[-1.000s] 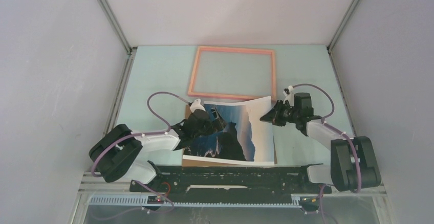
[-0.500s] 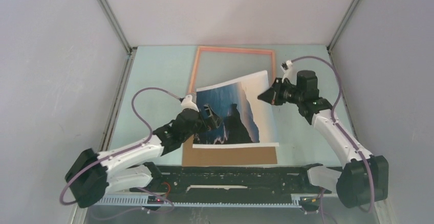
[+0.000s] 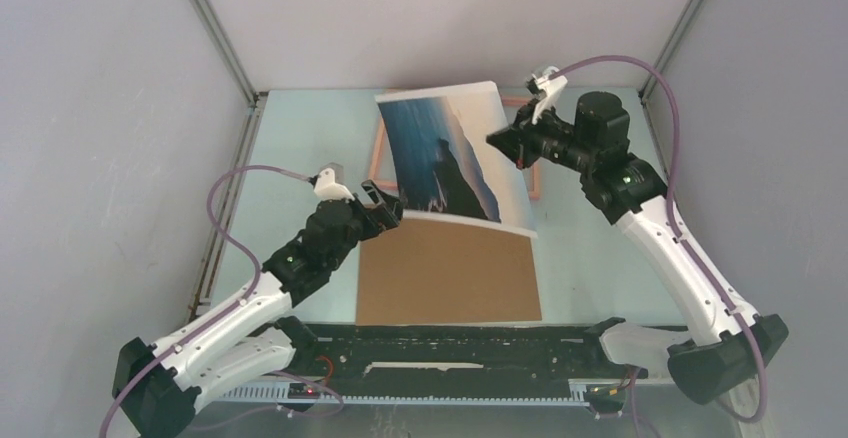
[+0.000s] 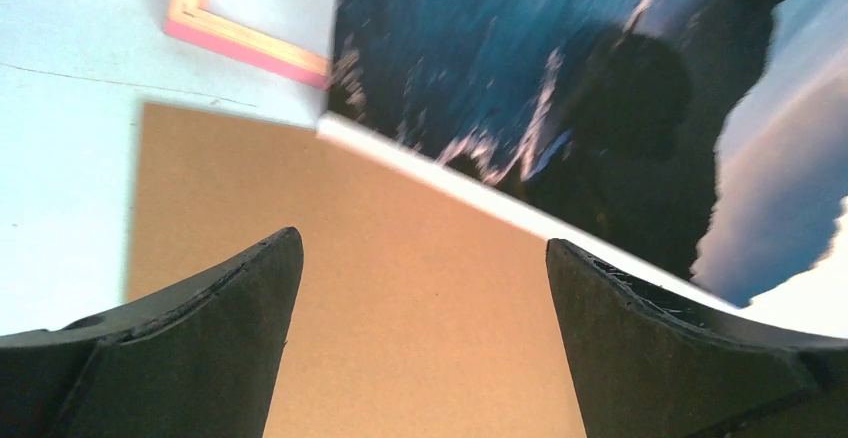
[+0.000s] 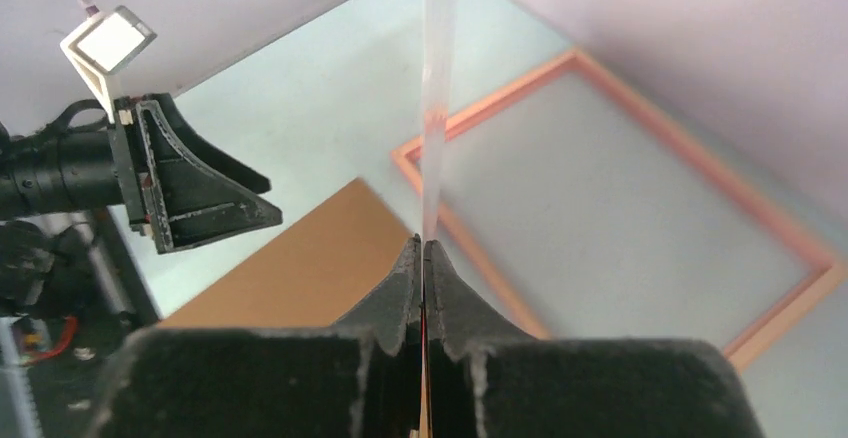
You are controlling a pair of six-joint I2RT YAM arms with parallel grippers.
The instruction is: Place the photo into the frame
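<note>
The right fingers (image 5: 424, 258) are pressed together on the right edge of the photo (image 3: 450, 153), pinching the sheet, which shows edge-on in the wrist view. A second ago they were not quite closed and sat lower and nearer. Now the right arm is stretched toward the far side with that edge held high.

The left fingers (image 4: 215, 318) are spread wide and hold nothing. They hover over the far-left corner of the board (image 3: 450, 273), just beside the photo's near-left corner. A second ago they were over the photo's left part, so they are now off the sheet.

The photo itself has moved most. It lay on the board near the arms, and now it stands tilted over the frame (image 3: 377, 153), picture side toward the arms. It hides most of the frame's clear front. Its near white edge is down at the board's far edge, though whether it touches there cannot be told. The board is now almost fully bare on the worktop (image 3: 300, 138).

For the task this looks like the carry nearly done. The sheet is above its target, but it still has to be laid flat and squared inside the border.
</note>
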